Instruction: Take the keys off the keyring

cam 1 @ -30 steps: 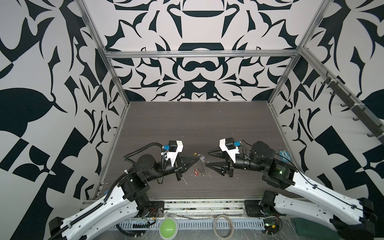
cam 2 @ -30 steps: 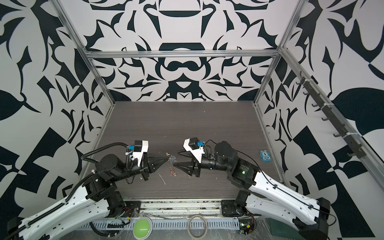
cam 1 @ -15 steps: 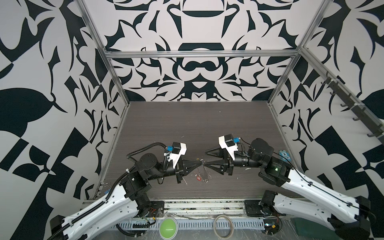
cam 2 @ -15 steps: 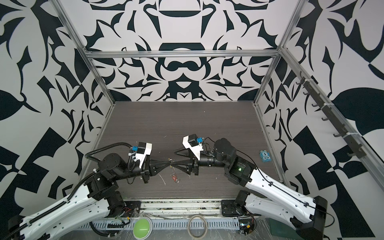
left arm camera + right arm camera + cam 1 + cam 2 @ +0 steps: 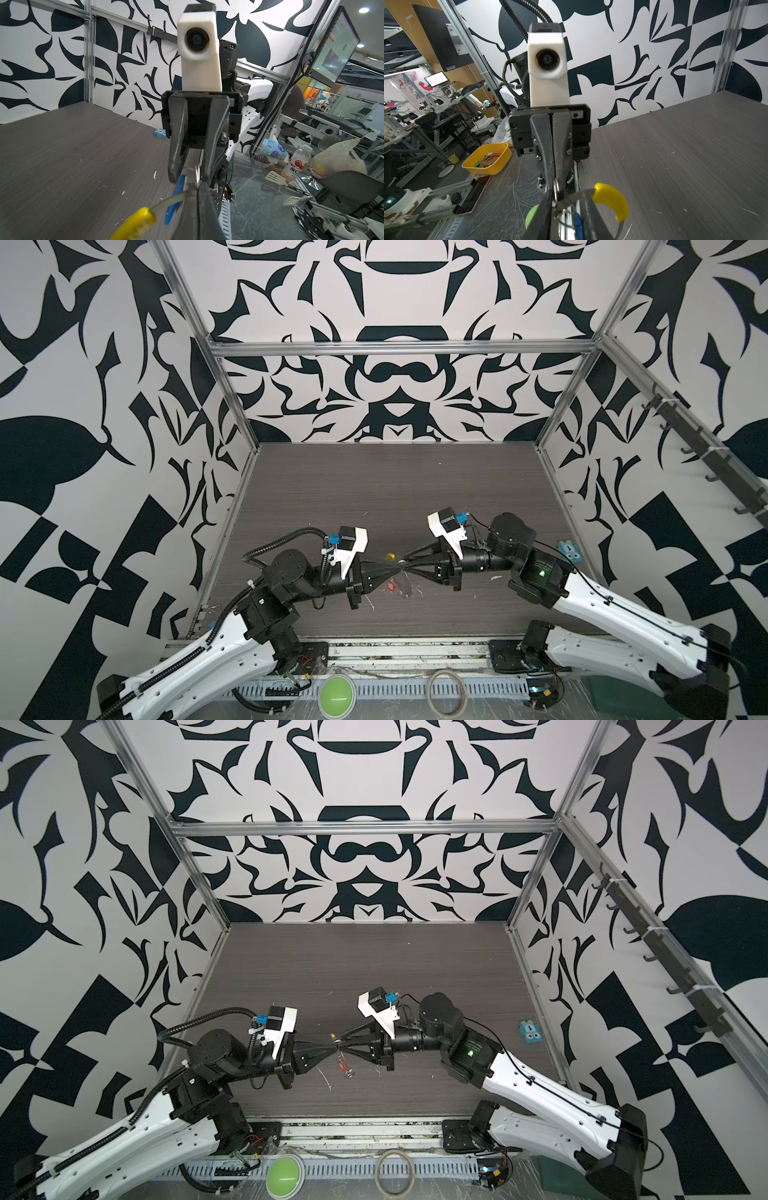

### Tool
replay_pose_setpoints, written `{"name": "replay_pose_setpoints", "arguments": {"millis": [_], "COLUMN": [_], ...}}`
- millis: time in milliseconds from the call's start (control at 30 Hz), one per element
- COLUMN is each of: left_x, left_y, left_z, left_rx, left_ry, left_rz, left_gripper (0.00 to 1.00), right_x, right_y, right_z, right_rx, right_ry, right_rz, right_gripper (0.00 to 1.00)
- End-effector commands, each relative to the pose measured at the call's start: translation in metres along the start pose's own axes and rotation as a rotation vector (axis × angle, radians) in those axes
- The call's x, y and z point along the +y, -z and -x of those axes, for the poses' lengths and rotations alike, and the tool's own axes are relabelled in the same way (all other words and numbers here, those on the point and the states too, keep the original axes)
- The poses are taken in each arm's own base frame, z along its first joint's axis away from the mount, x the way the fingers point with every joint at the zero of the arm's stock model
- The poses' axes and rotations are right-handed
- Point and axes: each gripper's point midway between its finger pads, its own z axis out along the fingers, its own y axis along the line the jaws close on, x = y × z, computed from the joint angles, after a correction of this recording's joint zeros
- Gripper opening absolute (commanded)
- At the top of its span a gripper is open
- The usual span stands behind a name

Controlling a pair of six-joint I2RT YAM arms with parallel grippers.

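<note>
The left tool (image 5: 397,571) has its black fingers pressed together on the keyring (image 5: 160,206), a thin grey wire loop with a short yellow plastic sleeve (image 5: 136,223) over one arc. The wire leaves the pinch sideways, and the sleeve sits just beside this tool's tip. The right tool (image 5: 407,570) faces it tip to tip above the dark grey wood-grain worktop (image 5: 374,497). Its fingers (image 5: 176,149) are partly spread, one on each side of a small silver split ring (image 5: 197,173) that stands at the left tool's tip; whether they touch the ring I cannot tell. A blue plastic tag (image 5: 180,185) hangs just beside that ring, between the right tool's fingers. In both top views a red plastic tag (image 5: 390,585) shows just beside the left tool's tip, on the side toward the arm bases; whether it hangs or lies on the worktop I cannot tell. A small light-blue toy block (image 5: 569,551) lies well behind the right tool, beside its arm. A round green button (image 5: 336,695) sits off the worktop at the front rail, well away from both tools, on the side toward the arm bases.
</note>
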Motion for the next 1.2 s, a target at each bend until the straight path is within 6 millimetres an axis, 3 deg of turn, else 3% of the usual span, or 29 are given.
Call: {"name": "replay_pose_setpoints", "arguments": {"millis": [0, 733, 967, 1100, 1133, 1167], "left_x": [-0.0075, -0.0041, -0.0041, -0.0014, -0.0008, 0.0008], "left_y": [0.0023, 0.0004, -0.0002, -0.0004, -0.0002, -0.0002], "left_z": [0.0178, 0.0180, 0.0183, 0.0185, 0.0190, 0.0184], "left_rx": [-0.057, -0.059, -0.060, -0.059, -0.059, -0.056], "left_ry": [-0.027, -0.020, -0.016, -0.006, -0.001, 0.005], "left_rz": [-0.020, -0.007, -0.008, 0.007, 0.012, 0.021], "left_gripper": [0.00, 0.00, 0.00, 0.00, 0.02, 0.11], "right_x": [0.0094, 0.0104, 0.0106, 0.0092, 0.0087, 0.0084], "right_y": [0.0010, 0.0000, 0.0005, 0.0015, 0.0019, 0.0027], "right_z": [0.0106, 0.0065, 0.0061, 0.0050, 0.0037, 0.0032], "right_rx": [-0.037, -0.025, -0.025, -0.020, -0.015, -0.009], "right_ry": [0.031, 0.008, 0.008, 0.007, 0.006, 0.007], "right_rz": [0.043, 0.057, 0.056, 0.044, 0.039, 0.031], "right_gripper": [0.23, 0.16, 0.00, 0.00, 0.00, 0.00]}}
